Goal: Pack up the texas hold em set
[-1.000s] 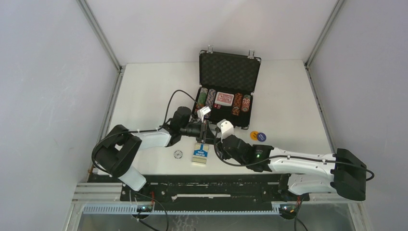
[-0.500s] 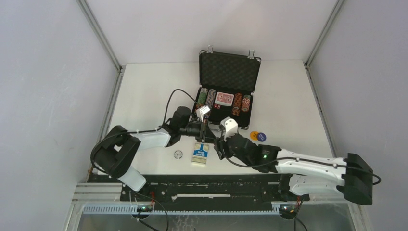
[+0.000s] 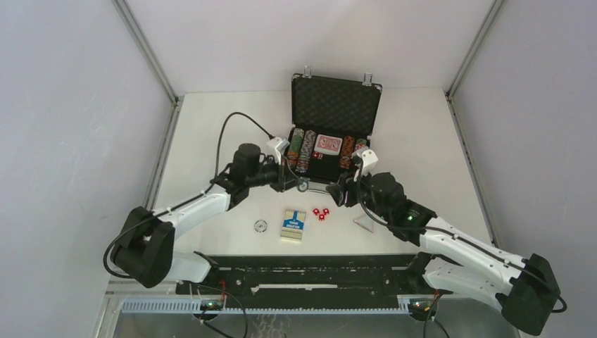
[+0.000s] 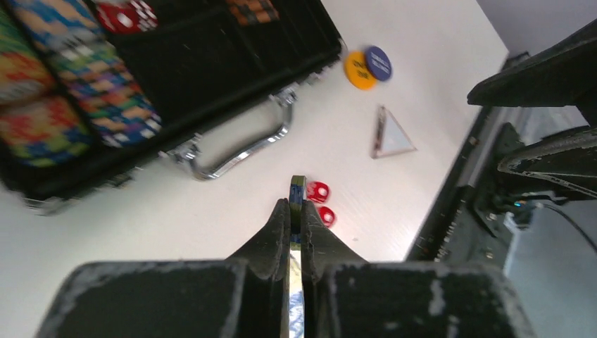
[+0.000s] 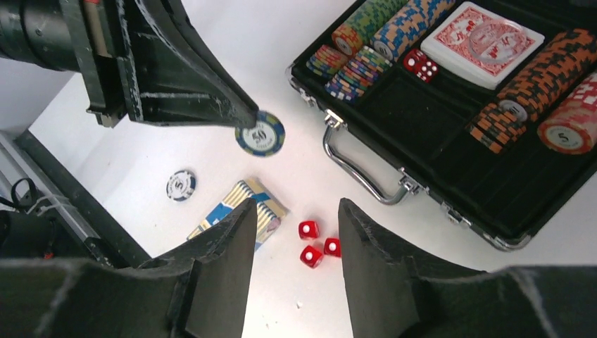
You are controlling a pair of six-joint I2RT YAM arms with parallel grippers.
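Left pincer (image 4: 296,211) is clamped flat on a single blue-green chip (image 5: 260,134), gripped by one edge so most of the disc sticks out past the fingertips. It hangs just in front of the briefcase (image 3: 336,105), on the handle (image 5: 359,169) side, above the bench (image 3: 211,141) rather than over the tray.

The lid is up. Some of the chip rows (image 5: 355,70) lie on their sides in the left end of the case, each one running from the handle side back toward the hinge. They're right beyond the handle from the held chip, so I'd guess it goes in next. It's a short push forward, with the chip turned so its face lines up with the others in a row. The left arm is the closer one to that end anyway.

Right pincer (image 5: 297,211) is roughly half open with nothing in it. It hovers in front of the case too, a bit further along the handle.

Plenty is left out in front of the briefcase:
- three red dice (image 5: 317,246)
- the blue card box (image 5: 243,208)
- a lone white chip (image 5: 181,185)
- the triangle piece (image 4: 391,134)
- two round buttons (image 4: 367,65) off the right corner

So the job is far from done.
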